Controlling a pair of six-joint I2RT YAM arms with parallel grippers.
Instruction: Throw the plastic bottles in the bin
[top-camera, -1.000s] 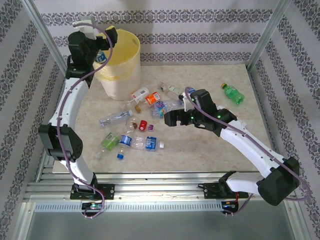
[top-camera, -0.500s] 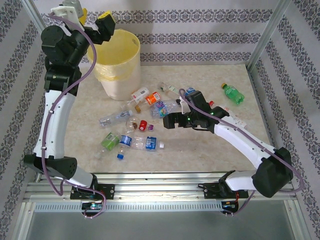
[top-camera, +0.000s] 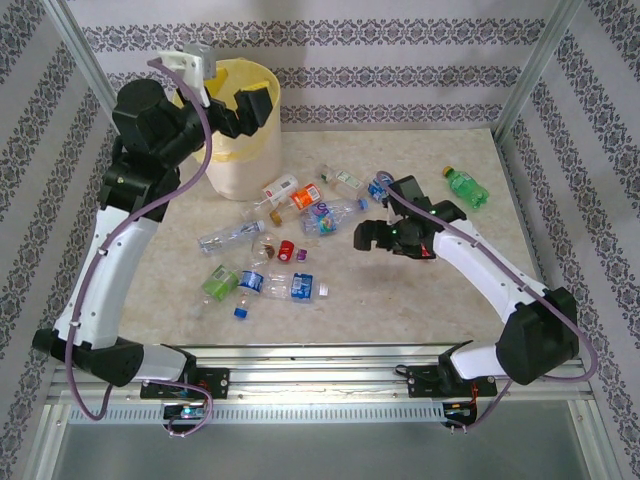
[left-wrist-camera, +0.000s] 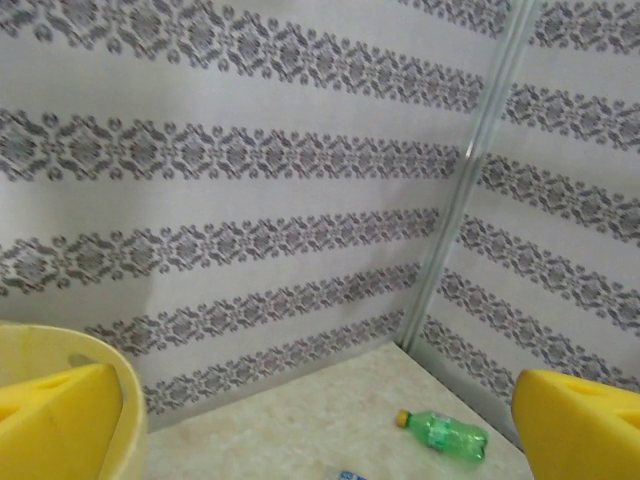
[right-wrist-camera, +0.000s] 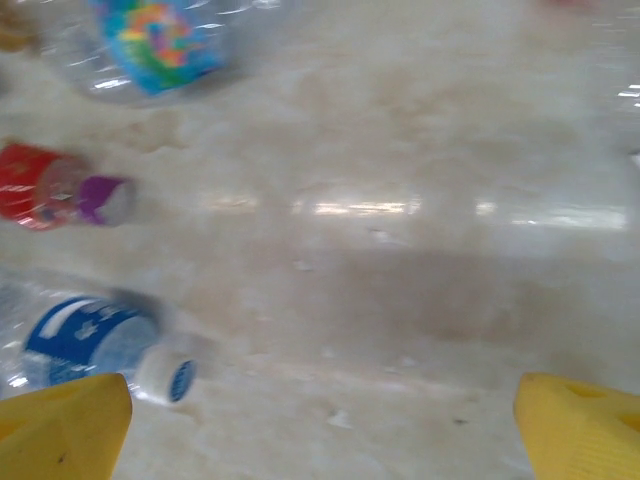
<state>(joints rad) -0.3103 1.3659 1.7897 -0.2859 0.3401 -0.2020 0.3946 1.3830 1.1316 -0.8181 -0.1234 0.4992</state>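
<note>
**Bin** (top-camera: 236, 168): upright at the rear left of the desk (top-camera: 420, 310), with a yellow liner folded over its rim. Its contents cannot be told.

**Left hand** (top-camera: 240, 102): raised over the bin's mouth, toward the right side of the rim. The jaws are spread to full width. Nothing lies between the yellow pads (left-wrist-camera: 585, 425), so the hand holds nothing. The left wrist view shows the bin's rim just beside 1 pad.

**Plastic bottles** (top-camera: 300, 287): most lie on their sides in a loose scatter on the desk, in front of the bin and to its right. None touches the bin.
- 1 green bottle (top-camera: 465, 188) lies alone, well to the right of the bin.
- A 2nd green one (top-camera: 220, 282) lies in front of the bin, at the near edge of the scatter.
- A clear blue-labelled bottle with a blue cap (top-camera: 240, 312) lies at that edge.

**Right hand** (top-camera: 368, 238): well to the right of the bin, past the scatter and low over bare desk. The jaws are fully apart and nothing is gripped. The right wrist view shows 3 bottles on the bin side of the hand, none between the pads:
- A blue-labelled bottle (right-wrist-camera: 85, 338) with a white cap, close to 1 pad.
- A red-labelled bottle (right-wrist-camera: 45, 185) with a purple cap.
- A multicoloured-label bottle (right-wrist-camera: 165, 40).
</note>
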